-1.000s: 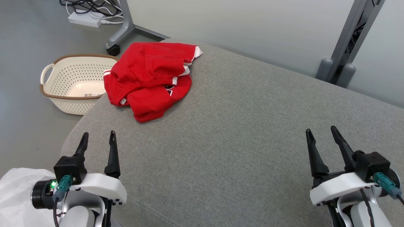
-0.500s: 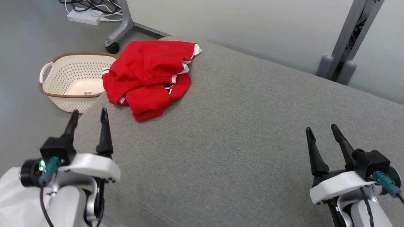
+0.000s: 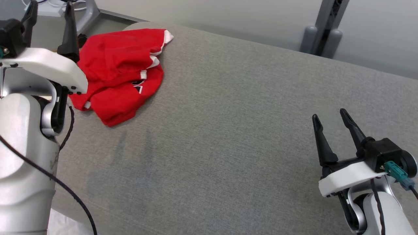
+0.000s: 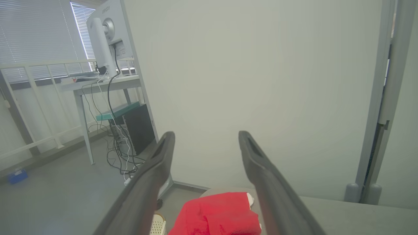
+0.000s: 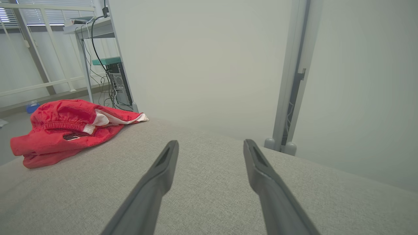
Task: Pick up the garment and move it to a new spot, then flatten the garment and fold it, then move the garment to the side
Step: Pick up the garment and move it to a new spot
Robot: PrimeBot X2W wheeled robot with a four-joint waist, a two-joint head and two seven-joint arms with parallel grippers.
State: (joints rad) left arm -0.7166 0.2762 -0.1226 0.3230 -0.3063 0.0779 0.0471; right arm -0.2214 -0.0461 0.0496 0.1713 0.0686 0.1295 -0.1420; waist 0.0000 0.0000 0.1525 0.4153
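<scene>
- We log 1 red garment [image 3: 117, 75], white trim, crumpled heap, lying loose at far-left corner of grey cushion [image 3: 235, 124].
- L gripper [image 3: 50, 6]: fingers spread wide, holding nothing, raised at garment's left edge in head view; wrist view looks over garment from above.
- R gripper [image 3: 329, 114]: fingers spread, holding nothing, over cushion's near-right part, well apart from garment.
- Bkgd: pale wall [image 4: 261, 81]; desk [image 4: 101, 85] w/ monitor [image 4: 109, 29].
</scene>
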